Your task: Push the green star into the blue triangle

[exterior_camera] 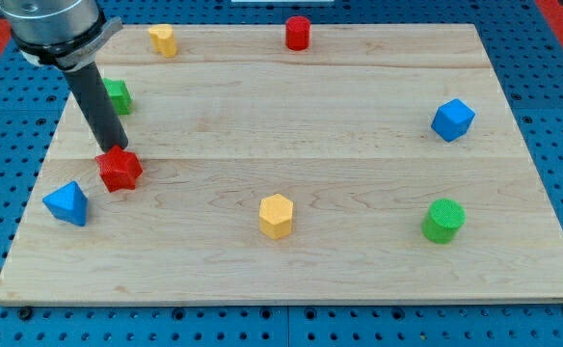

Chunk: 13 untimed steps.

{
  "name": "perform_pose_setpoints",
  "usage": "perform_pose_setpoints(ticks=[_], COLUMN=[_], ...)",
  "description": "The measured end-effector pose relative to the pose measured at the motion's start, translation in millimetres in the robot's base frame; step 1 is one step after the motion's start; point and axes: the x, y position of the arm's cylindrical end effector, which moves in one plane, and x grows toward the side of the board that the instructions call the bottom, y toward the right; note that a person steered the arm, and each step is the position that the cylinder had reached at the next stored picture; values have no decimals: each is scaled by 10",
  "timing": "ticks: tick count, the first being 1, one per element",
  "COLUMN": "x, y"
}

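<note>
**Tip right by the red star**

Rod only, no claw to open or close: my tip (114,147) touches the red star (120,170). Board (291,260) first, then the half-hidden green star (119,95) behind the rod, apart from the blue triangle (67,203) below.

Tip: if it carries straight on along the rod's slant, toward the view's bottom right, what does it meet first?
Most likely the red star. My tip sits at that block's upper edge, apparently touching it, though depth is unclear. The green star lies behind the rod, and the blue triangle is off that line, to the lower left.
</note>
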Motion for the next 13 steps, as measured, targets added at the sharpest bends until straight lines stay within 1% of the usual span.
perform_pose_setpoints(ticks=[1,2,3,4,5,6,7,8,9,10,11,12,13], x=[372,564,541,668,344,13,124,418,330,-398,-1088,-1366,-1050], y=[-307,-535,-752,-696,-659,-237,275,219,252,392,195,-48,-319])
